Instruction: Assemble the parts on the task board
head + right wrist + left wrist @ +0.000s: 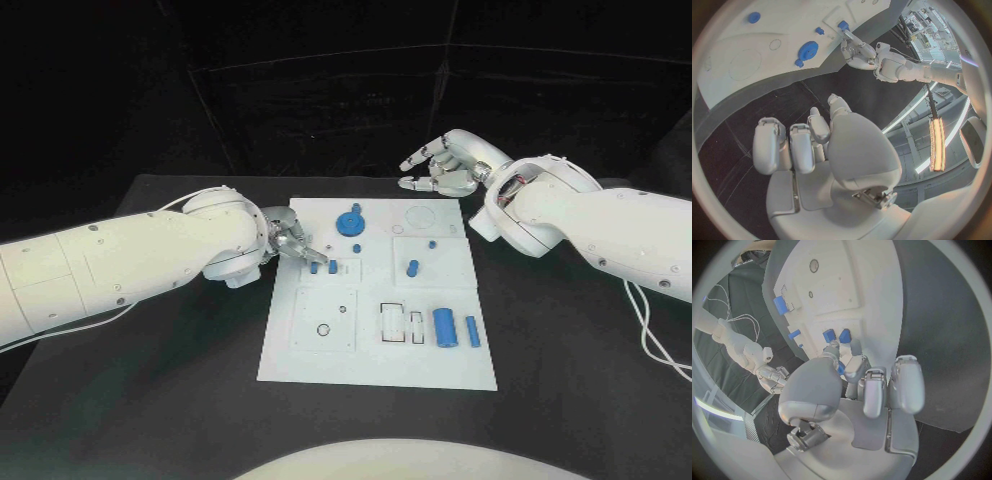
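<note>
Task board [378, 355] lies mid-table, two blue cylinders [454, 328] lying near its near right corner. Farther along, at its left edge, the left hand [291, 243] has its fingertips on a small blue part [316, 268]. A blue round part [351, 221] sits toward the far edge. Beyond the far right corner, the right hand [446, 165] hovers, fingers curled in, holding nothing

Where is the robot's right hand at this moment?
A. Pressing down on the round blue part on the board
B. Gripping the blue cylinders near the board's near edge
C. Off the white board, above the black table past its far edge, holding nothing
C: in the head view the right hand hangs with fingers curled and empty, beyond the far edge of the task board, clear of the round blue part.
</note>
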### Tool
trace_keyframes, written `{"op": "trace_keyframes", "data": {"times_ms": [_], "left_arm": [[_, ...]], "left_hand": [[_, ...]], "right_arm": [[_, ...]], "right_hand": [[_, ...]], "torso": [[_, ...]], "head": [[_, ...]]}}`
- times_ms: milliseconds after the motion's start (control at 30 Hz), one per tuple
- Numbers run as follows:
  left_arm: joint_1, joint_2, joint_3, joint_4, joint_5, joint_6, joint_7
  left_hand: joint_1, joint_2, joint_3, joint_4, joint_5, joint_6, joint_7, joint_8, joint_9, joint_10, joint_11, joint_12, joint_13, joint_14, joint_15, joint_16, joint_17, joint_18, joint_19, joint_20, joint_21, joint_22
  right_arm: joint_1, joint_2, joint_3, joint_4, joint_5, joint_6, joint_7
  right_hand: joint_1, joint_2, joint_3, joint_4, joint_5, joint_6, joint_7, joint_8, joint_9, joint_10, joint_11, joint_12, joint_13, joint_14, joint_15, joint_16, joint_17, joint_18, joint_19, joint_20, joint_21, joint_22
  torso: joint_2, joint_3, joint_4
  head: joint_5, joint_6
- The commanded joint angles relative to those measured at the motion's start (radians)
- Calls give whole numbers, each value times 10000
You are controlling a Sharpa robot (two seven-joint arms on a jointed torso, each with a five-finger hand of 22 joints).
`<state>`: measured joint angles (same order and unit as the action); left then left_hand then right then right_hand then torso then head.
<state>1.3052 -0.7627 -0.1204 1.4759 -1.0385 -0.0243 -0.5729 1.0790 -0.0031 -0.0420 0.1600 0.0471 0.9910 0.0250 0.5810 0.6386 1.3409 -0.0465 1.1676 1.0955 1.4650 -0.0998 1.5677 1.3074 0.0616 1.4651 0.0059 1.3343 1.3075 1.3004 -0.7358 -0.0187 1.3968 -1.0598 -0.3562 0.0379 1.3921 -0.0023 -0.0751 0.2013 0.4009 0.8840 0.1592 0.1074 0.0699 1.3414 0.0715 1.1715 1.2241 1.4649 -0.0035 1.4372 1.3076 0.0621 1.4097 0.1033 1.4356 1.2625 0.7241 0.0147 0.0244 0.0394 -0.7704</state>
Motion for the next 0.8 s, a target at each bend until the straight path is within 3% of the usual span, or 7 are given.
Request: {"op": "trace_keyframes", "data": {"times_ms": [33, 233, 267, 367, 400, 567, 800], "left_arm": [[20, -35, 11, 31, 356, -1030, 708], [30, -126, 13, 8, 945, -1921, 1513], [32, -142, 12, -6, 1107, -2064, 1698], [40, -172, 11, -47, 1419, -2320, 2344], [42, -167, 10, -59, 1480, -2354, 2595], [44, -12, -3, -99, 1289, -2315, 4026], [36, 353, -217, -158, -1373, -2270, 5601]], "left_hand": [[-27, 2, -137, 25, -4, -176, 18, -66, 5, -241, 35, -341, -363, 1058, -40, 31, 2634, 22, 236, -44, -154, 104], [236, 40, -508, 57, -4, -901, 312, -474, -192, -1511, 284, -2100, -2197, 1058, 157, 31, 2634, 217, -118, 83, -1117, -785], [398, 102, -581, 36, -23, -1174, 488, -663, -315, -2284, 429, -3046, -3125, 967, 270, -163, 2373, 306, -361, 204, -1714, -1322], [1340, 256, -570, -372, 59, -1937, 909, -1184, -701, -3451, 894, -3872, -3605, -316, 680, -2319, -141, 930, -2153, 523, -5543, -4650], [1521, 298, -520, -462, 50, -1985, 964, -1231, -749, -3614, 948, -3994, -3678, -566, 723, -2679, -520, 1007, -2449, 562, -6090, -5102], [3378, 623, 226, -1438, 41, -2226, 1243, -1901, -1476, -4845, 1305, -5494, -4809, -2987, 1069, -5819, -3579, 1045, -3466, 893, -7406, -5909], [4115, 242, 857, -2150, 3, -1419, 1134, -2886, -2805, -4515, 1391, -7207, -6723, -3606, 1161, -6899, -4855, 1200, -3478, 1072, -8007, -6381]], "right_arm": [[19, 1, 8, 7, 15, 13, 93], [19, -2, 8, 2, 15, 11, 94], [19, -4, 8, 1, 16, 11, 93], [19, -12, 8, -2, 16, 8, 89], [19, -15, 8, -4, 16, 7, 87], [19, -14, 8, -26, 16, 1, 83], [19, 22, 7, -69, 16, 6, 89]], "right_hand": [[74, 29, -66, -1, 43, -4, 10, 39, -8, -25, -24, -54, -10, 606, -50, -60, 537, 21, -28, -39, -56, -10], [74, 29, -66, -1, 43, -4, 10, 39, -8, -25, -24, -54, -10, 606, -50, -60, 537, 21, -28, -39, -56, -10], [74, 29, -66, -1, 43, -4, 10, 39, -8, -25, -24, -54, -10, 606, -50, -60, 537, 21, -28, -39, -56, -10], [74, 29, -66, -1, 43, -4, 10, 39, -8, -25, -24, -54, -10, 606, -50, -60, 537, 21, -28, -39, -56, -10], [74, 29, -66, -1, 43, -4, 10, 39, -8, -25, -24, -54, -10, 606, -50, -60, 537, 21, -28, -39, -56, -10], [74, 29, -66, -1, 43, -4, 10, 39, -8, -25, -24, -54, -10, 606, -50, -60, 537, 21, -28, -39, -56, -10], [74, 29, -67, -1, 43, -4, 10, 39, -8, -26, -24, -54, -11, 606, -50, -60, 536, 21, -28, -39, -56, -11]], "torso": [[-1, 3, 0], [-4, 6, 0], [-5, 11, 1], [-4, 11, 1], [-1, 11, 2], [4, 5, 0], [3, 5, -18]], "head": [[0, -4], [-15, 7], [-15, 9], [-19, 21], [-22, 31], [-59, 99], [-83, 152]]}}
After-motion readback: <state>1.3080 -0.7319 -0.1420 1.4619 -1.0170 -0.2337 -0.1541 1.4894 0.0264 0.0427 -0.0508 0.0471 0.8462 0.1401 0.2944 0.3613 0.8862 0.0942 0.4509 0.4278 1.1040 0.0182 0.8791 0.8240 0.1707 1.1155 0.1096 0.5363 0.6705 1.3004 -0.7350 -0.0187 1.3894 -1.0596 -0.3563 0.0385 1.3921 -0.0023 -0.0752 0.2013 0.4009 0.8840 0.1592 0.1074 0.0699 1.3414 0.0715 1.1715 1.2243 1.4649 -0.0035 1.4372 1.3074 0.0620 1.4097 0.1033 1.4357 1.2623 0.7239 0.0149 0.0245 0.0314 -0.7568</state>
